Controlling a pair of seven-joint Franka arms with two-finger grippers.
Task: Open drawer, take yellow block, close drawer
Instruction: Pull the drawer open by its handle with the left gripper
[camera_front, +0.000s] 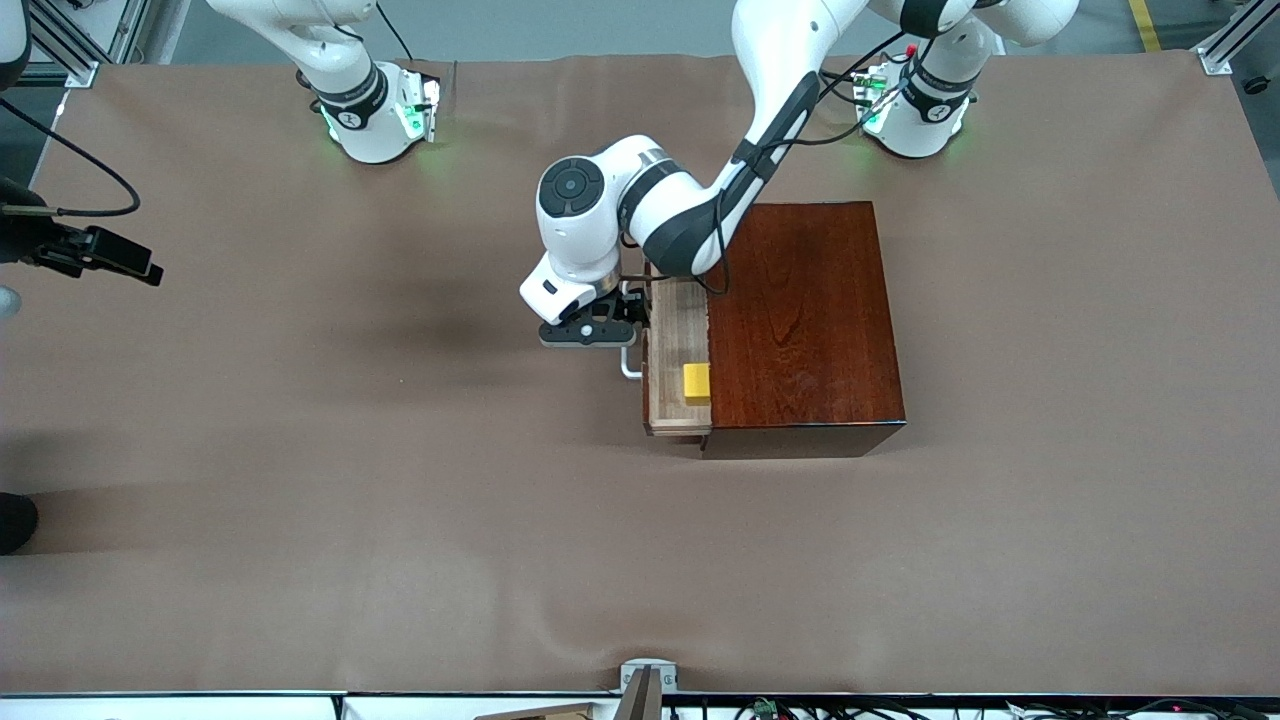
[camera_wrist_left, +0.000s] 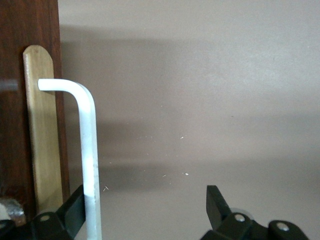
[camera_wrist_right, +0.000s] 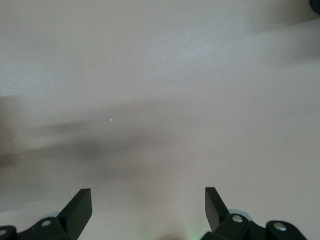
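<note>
The dark reddish-brown glossy wooden box (camera_front: 805, 315) stands on the brown tabletop (camera_front: 300, 500), toward the edge where the arm bases stand and nearer the left arm's end. Its pale-lined drawer (camera_front: 677, 360) is partly pulled out, exposing the small bright yellow block (camera_front: 697, 384) inside. The left end effector (camera_front: 600, 325) sits at the white loop handle (camera_wrist_left: 87, 150), fingers spread wide with one finger (camera_wrist_left: 72, 210) touching the bar, probably to hook and drag rather than clamp. The right end effector (camera_wrist_right: 147, 210), also wide and empty, waits over bare tabletop; it is at the left edge of the front view.
</note>
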